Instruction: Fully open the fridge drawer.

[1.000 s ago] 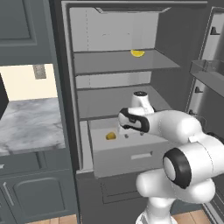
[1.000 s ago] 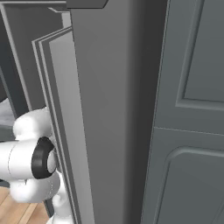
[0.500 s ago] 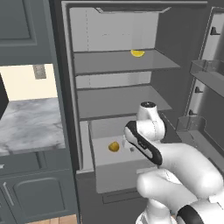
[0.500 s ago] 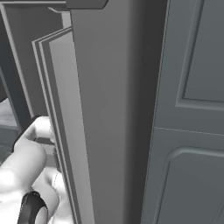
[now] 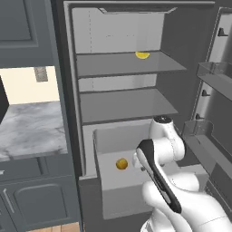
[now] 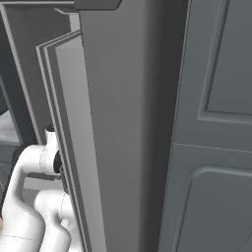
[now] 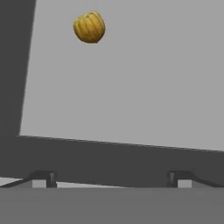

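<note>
Fridge drawer [image 5: 131, 199]: bottom of fridge, below the shelves, pulled well out; a small orange fruit [image 5: 121, 164] lies inside. Remaining travel: cannot be judged. Claw [image 7: 111, 179]: spread wide over the drawer rim, gripping nothing.

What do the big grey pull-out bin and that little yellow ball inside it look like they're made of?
The wide light-grey box-shaped fridge drawer looks like matte plastic: flat, even colour, no shine or grain. The small yellow-orange ribbed ball looks organic, perhaps a small fruit or squash, judging by its grooved skin; the render leaves it open.
</note>
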You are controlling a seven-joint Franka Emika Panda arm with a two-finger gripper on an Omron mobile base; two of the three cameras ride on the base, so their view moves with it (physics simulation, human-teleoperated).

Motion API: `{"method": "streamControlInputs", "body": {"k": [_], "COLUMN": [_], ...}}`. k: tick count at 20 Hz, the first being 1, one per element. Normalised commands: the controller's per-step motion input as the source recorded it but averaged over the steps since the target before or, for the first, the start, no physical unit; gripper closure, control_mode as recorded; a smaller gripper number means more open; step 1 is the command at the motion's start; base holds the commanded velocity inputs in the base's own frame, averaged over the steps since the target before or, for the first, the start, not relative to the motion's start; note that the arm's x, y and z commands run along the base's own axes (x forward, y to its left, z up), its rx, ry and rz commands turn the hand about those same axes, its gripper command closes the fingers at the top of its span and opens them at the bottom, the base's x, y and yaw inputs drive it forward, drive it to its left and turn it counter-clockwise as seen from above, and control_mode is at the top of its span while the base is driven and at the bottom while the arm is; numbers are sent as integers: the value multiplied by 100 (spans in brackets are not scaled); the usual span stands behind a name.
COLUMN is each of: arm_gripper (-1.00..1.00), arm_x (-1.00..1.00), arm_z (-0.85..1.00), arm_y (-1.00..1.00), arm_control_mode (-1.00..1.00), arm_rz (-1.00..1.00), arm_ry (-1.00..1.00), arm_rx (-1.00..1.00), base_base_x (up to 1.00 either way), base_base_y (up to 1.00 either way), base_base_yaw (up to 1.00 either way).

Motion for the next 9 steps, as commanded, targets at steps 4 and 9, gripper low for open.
{"method": "streamControlInputs", "body": {"k": [4, 9], "arm_gripper": [-100, -100], "arm_x": [-100, -100], "arm_z": [-23, -10], "arm_y": [-5, -11], "arm_control_mode": [-100, -100], "arm_rz": [0, 0], "arm_ry": [-13, -20], "arm_rx": [0, 0], "base_base_x": [0, 0], "base_base_y": [0, 0], "base_base_yaw": [0, 0]}}
